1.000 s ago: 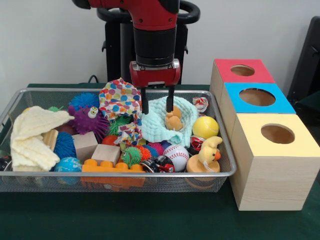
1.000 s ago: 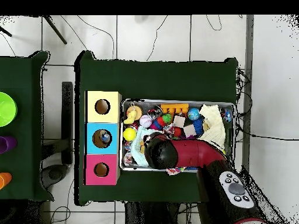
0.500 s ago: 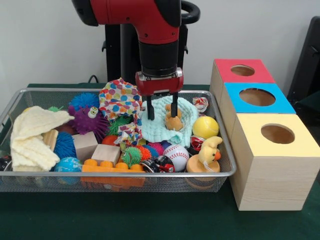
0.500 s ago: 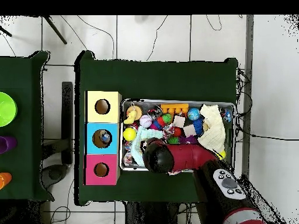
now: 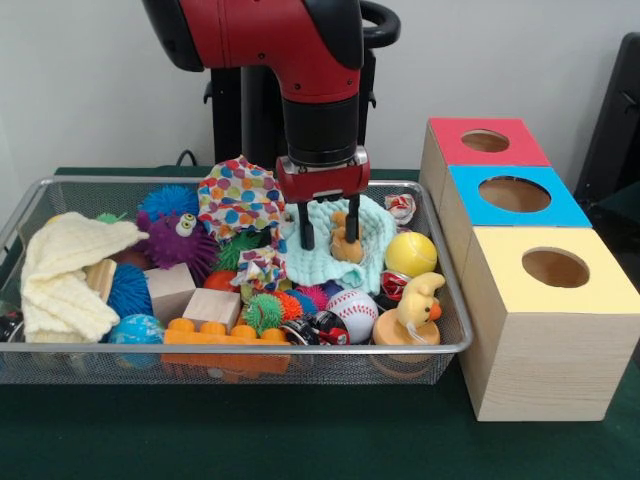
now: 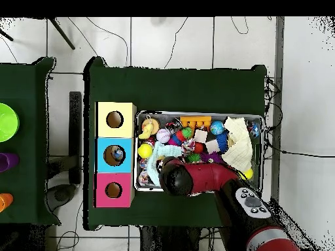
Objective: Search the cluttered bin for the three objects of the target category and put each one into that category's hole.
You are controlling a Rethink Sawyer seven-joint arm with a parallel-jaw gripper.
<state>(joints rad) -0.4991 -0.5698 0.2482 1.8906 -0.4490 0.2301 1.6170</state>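
Item: my gripper [image 5: 329,238], fingers spread, one over a small tan plush toy [image 5: 345,240] on the mint cloth [image 5: 375,250] in the bin [image 5: 452,330]. Risk: pinching cloth too, dragging it out.

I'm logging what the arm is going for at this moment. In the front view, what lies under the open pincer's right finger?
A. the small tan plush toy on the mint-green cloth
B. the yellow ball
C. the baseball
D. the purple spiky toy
A: the pincer stands open with its right finger over the small tan plush toy, which rests on the mint-green cloth in the wire bin.
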